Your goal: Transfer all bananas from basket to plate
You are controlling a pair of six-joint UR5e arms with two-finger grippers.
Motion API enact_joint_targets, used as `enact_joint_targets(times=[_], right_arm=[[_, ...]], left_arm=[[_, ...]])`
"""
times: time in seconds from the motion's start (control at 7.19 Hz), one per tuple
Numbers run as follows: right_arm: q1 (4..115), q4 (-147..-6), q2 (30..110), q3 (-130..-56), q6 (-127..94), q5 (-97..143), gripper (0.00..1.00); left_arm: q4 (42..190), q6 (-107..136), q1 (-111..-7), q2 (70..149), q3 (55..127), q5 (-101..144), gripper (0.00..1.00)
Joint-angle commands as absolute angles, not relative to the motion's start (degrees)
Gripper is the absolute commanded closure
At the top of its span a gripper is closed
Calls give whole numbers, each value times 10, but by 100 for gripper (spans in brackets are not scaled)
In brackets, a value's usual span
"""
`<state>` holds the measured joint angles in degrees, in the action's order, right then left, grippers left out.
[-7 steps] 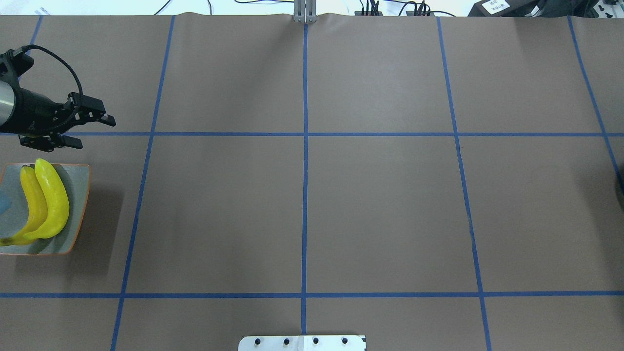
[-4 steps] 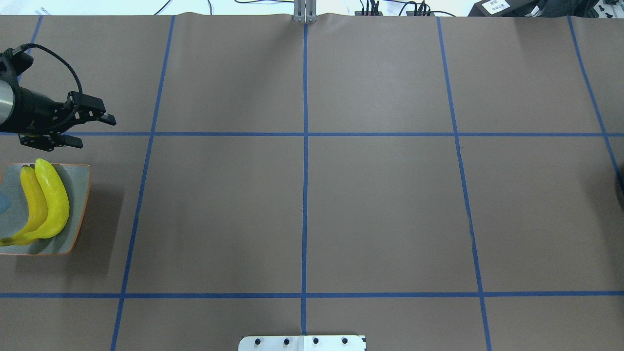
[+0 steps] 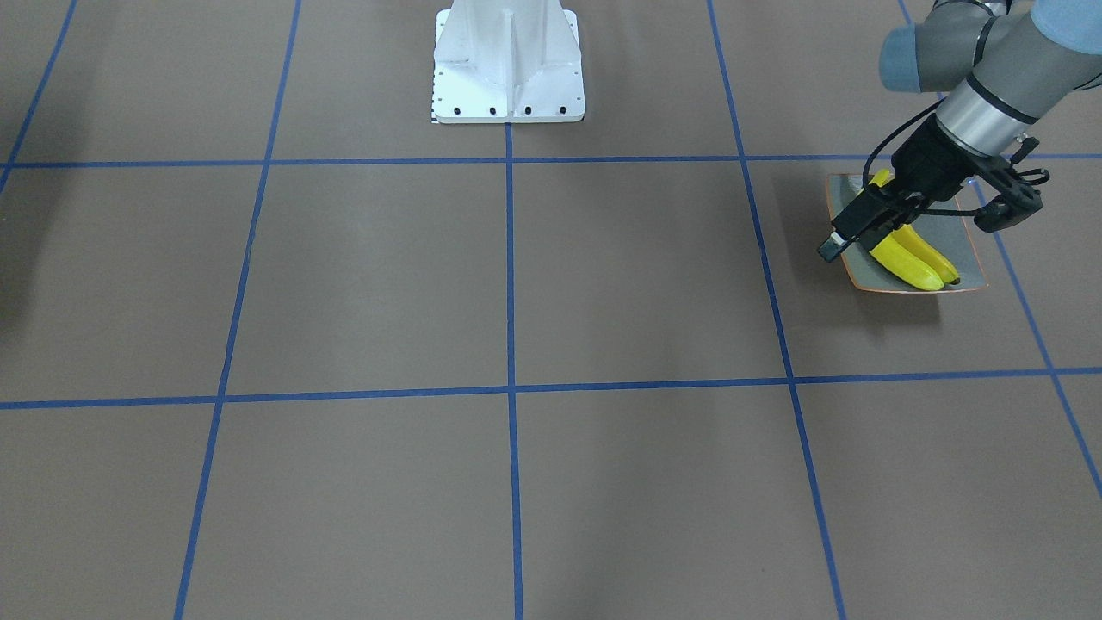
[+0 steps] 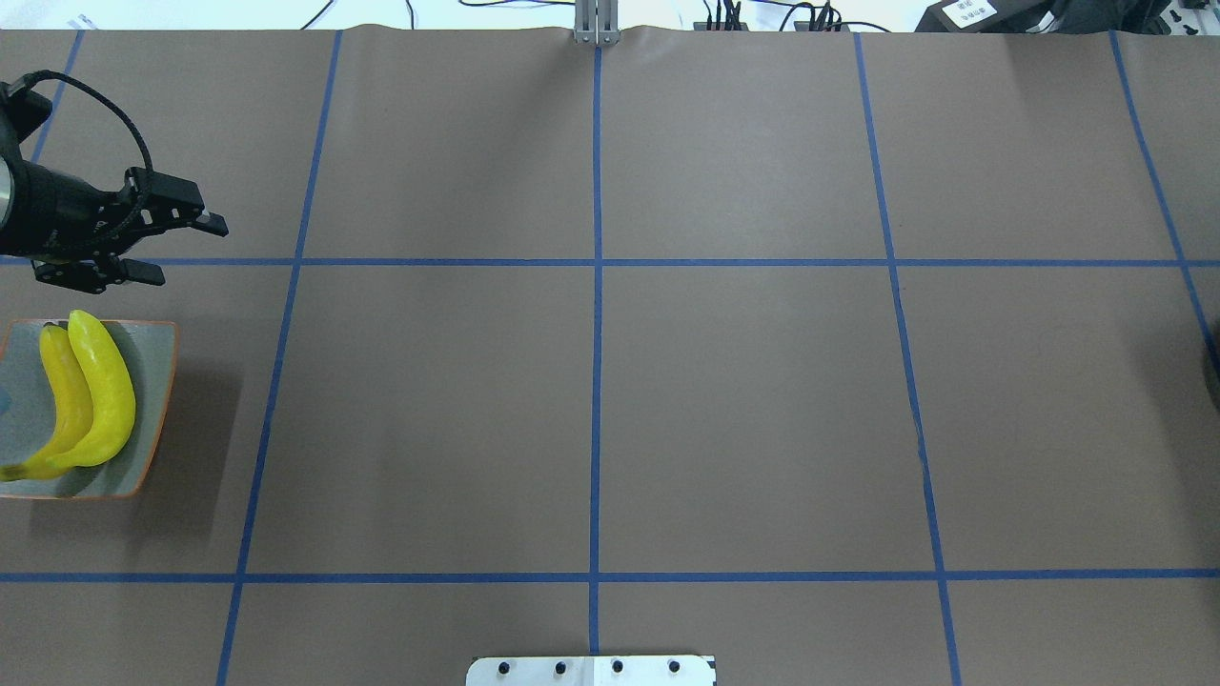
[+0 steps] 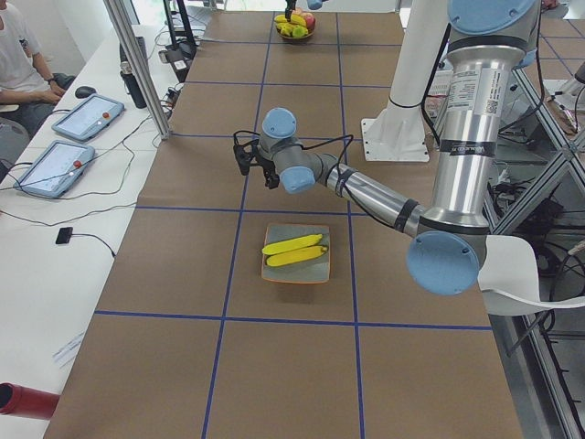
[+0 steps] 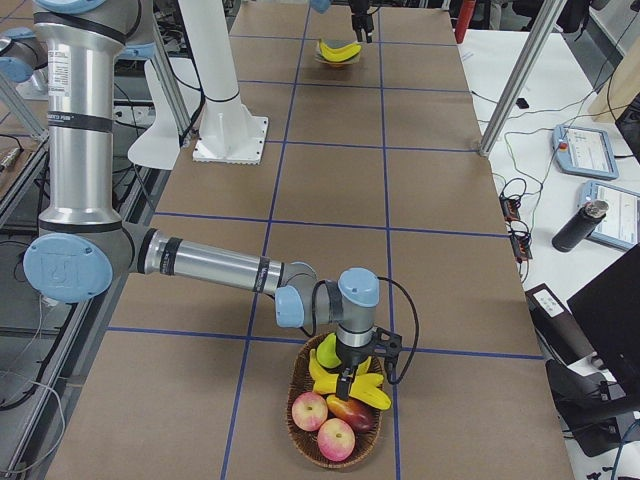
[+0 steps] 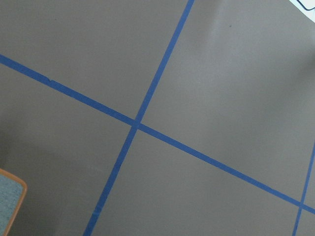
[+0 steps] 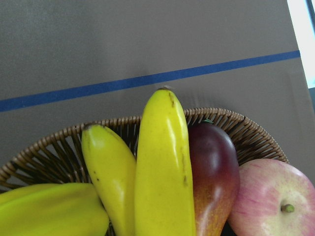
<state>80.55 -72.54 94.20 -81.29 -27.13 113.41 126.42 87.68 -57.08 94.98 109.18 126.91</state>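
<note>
Two bananas (image 4: 91,400) lie side by side on the grey-green plate (image 4: 157,419) at the table's left edge; they also show as bananas (image 5: 294,249) on the plate (image 5: 297,274) in the exterior left view. My left gripper (image 4: 181,251) hovers beyond the plate, open and empty. At the table's other end, more bananas (image 8: 162,167) rest in the wicker basket (image 8: 221,118) beside other fruit. My right gripper (image 6: 348,385) hangs right over those bananas (image 6: 335,365). It is open. No fingers show in the right wrist view.
A dark red mango (image 8: 214,172) and two apples (image 6: 325,425) share the basket (image 6: 300,440). The white robot base (image 3: 508,65) stands at the table's middle edge. Blue tape lines (image 4: 596,262) cross the brown table. A seated person (image 5: 23,64) and tablets are on a side desk.
My left gripper has risen slightly, staying open. The bananas on the plate have not moved.
</note>
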Motion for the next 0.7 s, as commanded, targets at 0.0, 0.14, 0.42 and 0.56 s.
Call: enact_joint_targets(times=[0.0,0.14,0.42,0.56], right_arm=[[805,-722,951,-808,-271,1130,7],[805,-723,952,-804,-260,1131,8],[804,-724,947,-799,-265,1135,10],[803,-724,947,-799,-267,1136,17]], left_arm=[[1264,884,-571,947,1098,1269,0],[1264,884,-571,948,1099,1270,0],[1264,884,-571,947,1100,1269,0],[1264,884,-571,945,1101,1269,0]])
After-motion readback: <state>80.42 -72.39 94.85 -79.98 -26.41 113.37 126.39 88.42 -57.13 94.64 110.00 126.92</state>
